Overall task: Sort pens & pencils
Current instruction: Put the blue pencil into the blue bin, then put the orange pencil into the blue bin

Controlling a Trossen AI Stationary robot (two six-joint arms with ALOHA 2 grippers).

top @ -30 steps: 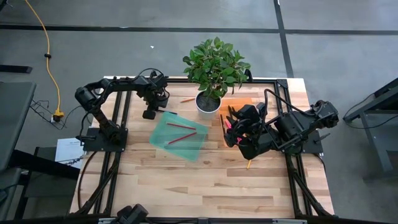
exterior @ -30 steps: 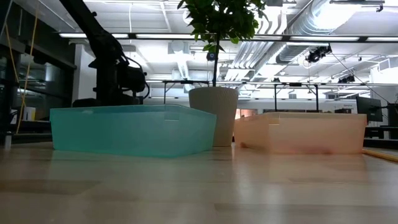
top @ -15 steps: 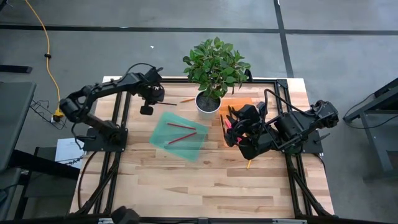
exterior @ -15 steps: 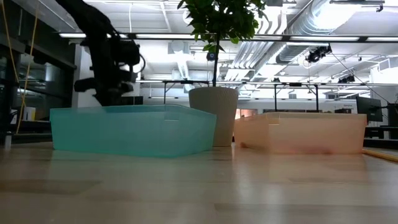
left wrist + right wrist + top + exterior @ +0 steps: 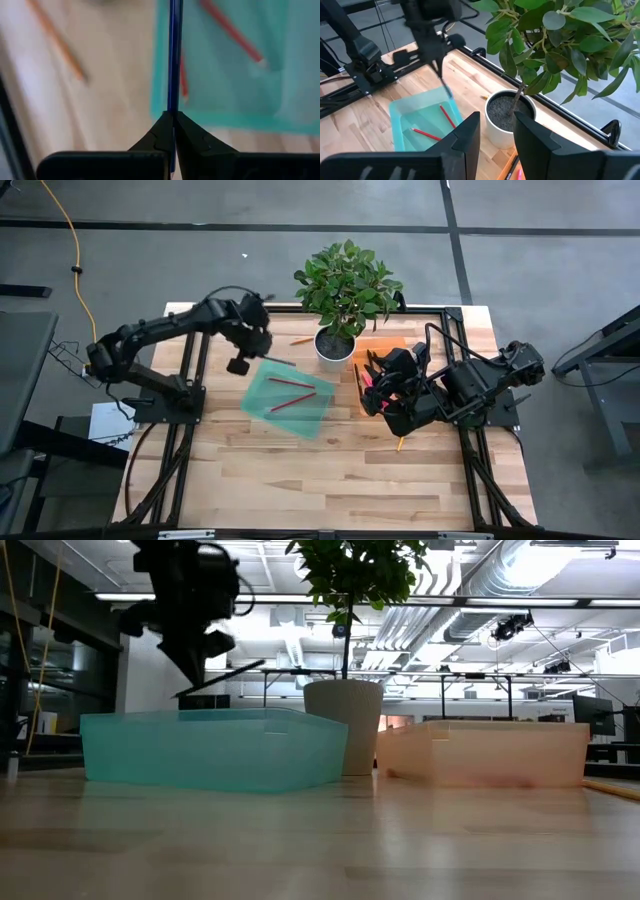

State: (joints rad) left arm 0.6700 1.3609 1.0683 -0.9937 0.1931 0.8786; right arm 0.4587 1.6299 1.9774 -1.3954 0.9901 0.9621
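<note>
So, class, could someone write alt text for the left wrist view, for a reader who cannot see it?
The left gripper is shut on a thin dark blue stick, held over the edge of a teal tray. Two red pencils lie in the tray, and an orange pencil lies on the wooden table beside it.

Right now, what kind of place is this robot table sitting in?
Probably a lab or workshop: exposed ceiling ducts and strip lights, a grey concrete floor with a yellow cable, and other work tables behind.
</note>
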